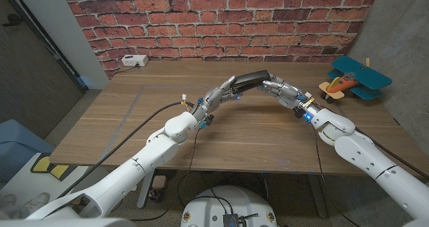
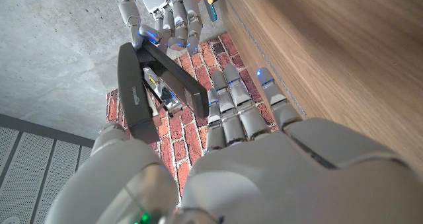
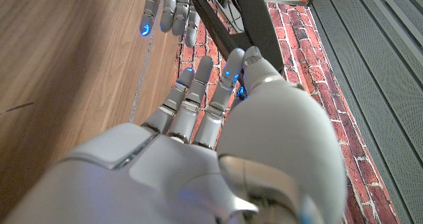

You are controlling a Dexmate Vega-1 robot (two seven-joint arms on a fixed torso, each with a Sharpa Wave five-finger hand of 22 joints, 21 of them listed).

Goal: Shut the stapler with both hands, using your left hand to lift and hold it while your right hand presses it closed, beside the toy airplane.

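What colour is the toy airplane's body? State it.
Orange, with blue wings; toy airplane shows best in the head view.

A wooden tabletop (image 1: pixel 268 136) stood before a red brick wall (image 1: pixel 221 19), with grey concrete panels at either side. A white power strip (image 1: pixel 135 61) lay at the tabletop's far left corner, close to the wall. On the floor at the left were a pale blue object (image 1: pixel 17 143) and a yellow-and-black striped piece (image 1: pixel 50 167).
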